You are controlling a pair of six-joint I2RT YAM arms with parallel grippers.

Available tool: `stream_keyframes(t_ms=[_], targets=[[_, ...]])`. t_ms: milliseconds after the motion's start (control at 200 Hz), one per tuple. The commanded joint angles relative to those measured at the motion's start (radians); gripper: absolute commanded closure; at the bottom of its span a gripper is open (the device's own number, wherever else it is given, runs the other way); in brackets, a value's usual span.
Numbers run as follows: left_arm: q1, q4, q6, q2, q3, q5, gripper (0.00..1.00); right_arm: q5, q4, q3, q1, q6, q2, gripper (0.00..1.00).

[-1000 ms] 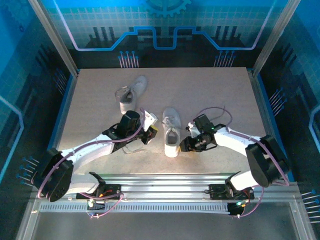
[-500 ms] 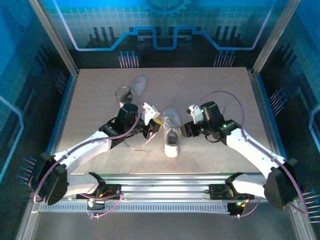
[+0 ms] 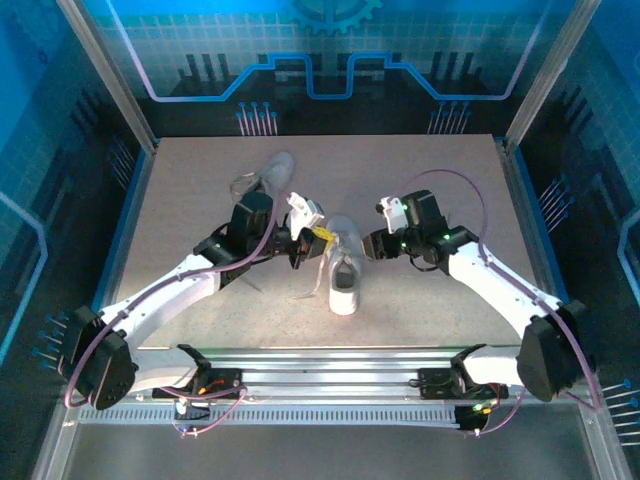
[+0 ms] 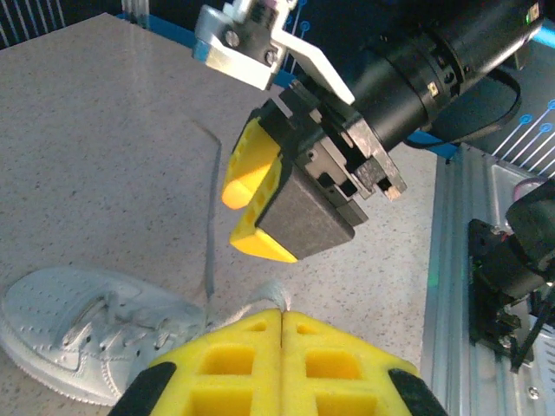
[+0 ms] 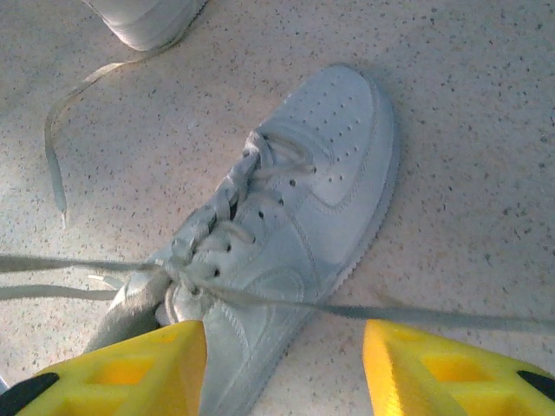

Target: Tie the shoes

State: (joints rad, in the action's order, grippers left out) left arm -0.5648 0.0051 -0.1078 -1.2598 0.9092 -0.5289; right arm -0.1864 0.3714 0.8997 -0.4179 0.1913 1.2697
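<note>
Shoe (image 3: 343, 265) centred, other shoe (image 3: 275, 172) partly behind left arm (image 3: 180, 287)

The left arm (image 3: 245, 228) is hiding the heel end of the far shoe (image 3: 279, 168) beyond the near shoe (image 3: 343, 268), whose own heel is being cut off by the right wrist view's bottom edge between the yellow fingers (image 5: 147, 368) of the right gripper (image 5: 284, 347).

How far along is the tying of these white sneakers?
Done: no bow on either shoe. In hand: the left gripper is shut on a pale lace of the near white low-top sneaker; the open right gripper hovers by the other strand. Left: both bows; far white sneaker untouched.
</note>
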Motion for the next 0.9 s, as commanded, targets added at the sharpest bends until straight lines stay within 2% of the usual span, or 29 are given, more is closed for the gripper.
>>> stream_keyframes(t_ms=[0,90,185,475,720,895], targets=[[0.008,-0.018,-0.030,-0.032,0.051,-0.057,1.00,0.073,0.037,-0.015,0.056,0.087,-0.043,0.50],[0.008,-0.022,-0.027,-0.049,0.070,-0.048,1.00,0.134,0.135,-0.015,0.135,0.222,-0.015,0.50],[0.006,-0.030,-0.054,-0.062,0.091,-0.052,1.00,0.178,0.229,0.010,0.174,0.277,0.051,0.50],[0.005,-0.136,-0.122,-0.115,0.169,-0.070,1.00,0.209,0.324,0.144,0.248,0.317,0.288,0.46],[0.005,-0.187,-0.186,-0.127,0.197,-0.071,1.00,0.221,0.320,0.273,0.264,0.319,0.455,0.46],[0.006,-0.197,-0.204,-0.142,0.209,-0.065,1.00,0.293,0.433,0.416,0.261,0.305,0.621,0.47]])
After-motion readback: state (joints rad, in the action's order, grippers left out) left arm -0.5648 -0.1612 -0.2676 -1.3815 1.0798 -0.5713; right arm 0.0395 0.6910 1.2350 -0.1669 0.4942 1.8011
